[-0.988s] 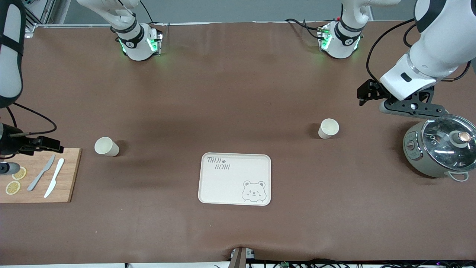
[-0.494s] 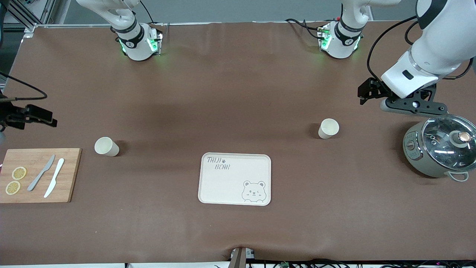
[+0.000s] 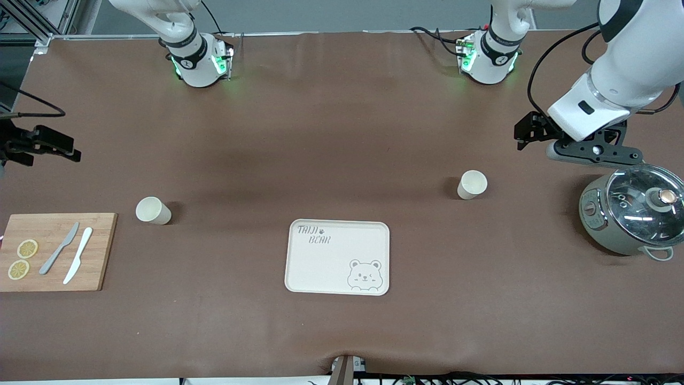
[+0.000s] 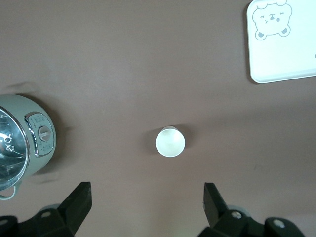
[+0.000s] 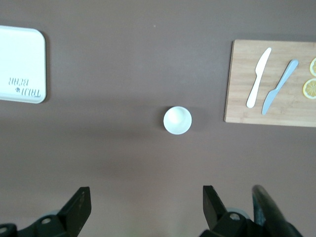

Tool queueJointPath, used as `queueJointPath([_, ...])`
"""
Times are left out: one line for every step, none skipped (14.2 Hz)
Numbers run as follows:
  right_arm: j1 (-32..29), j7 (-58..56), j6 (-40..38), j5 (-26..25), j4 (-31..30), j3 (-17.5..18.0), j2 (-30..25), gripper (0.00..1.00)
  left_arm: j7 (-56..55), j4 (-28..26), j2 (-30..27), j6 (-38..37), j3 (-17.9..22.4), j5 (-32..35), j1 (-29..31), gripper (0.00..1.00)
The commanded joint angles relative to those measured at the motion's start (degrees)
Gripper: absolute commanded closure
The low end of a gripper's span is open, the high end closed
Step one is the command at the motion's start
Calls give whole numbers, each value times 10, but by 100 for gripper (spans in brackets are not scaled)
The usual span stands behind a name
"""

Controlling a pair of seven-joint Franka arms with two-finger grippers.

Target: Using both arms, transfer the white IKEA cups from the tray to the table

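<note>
Two white IKEA cups stand upright on the brown table. One cup (image 3: 153,210) is toward the right arm's end, beside the cutting board; it also shows in the right wrist view (image 5: 177,120). The other cup (image 3: 472,184) is toward the left arm's end; it also shows in the left wrist view (image 4: 170,142). My left gripper (image 3: 593,154) hangs open and empty over the table between that cup and the pot, its fingers spread wide in the left wrist view (image 4: 147,205). My right gripper (image 3: 10,147) (image 5: 145,207) is open and empty at the table's end, high over its cup.
The cream bear-print tray (image 3: 299,267) lies between the cups, nearer to the front camera. A wooden cutting board (image 3: 101,251) with two knives and lemon slices lies at the right arm's end. A grey-green pot with a glass lid (image 3: 633,216) stands at the left arm's end.
My right gripper has moved off the cutting board and now hangs over the table's end. The left gripper has barely shifted. The cups have not moved.
</note>
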Motion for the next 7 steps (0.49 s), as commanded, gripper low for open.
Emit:
queueJointPath([1,10,52,-17,-97,2,-63,0,0,8,0,-11,-4,3,3,0])
queueJointPath([-1,10,72,-17,-128,1,-85,0,0,8,0,-11,-4,3,3,0])
queueJointPath([0,10,76,-17,-136,1,-91,0,-1,8,1,-11,-4,3,3,0])
queueJointPath([-3,12,71,-17,-133,1,-91,0,-1,8,1,-11,-4,3,2,0])
queueJointPath([-3,12,70,-16,-137,0,-93,0,0,8,1,-11,-4,3,3,0])
queueJointPath([0,6,63,-16,-137,1,-94,0,0,8,1,-11,-4,3,3,0])
queueJointPath([2,9,59,-18,-131,2,-92,0,0,8,1,-11,-4,3,3,0])
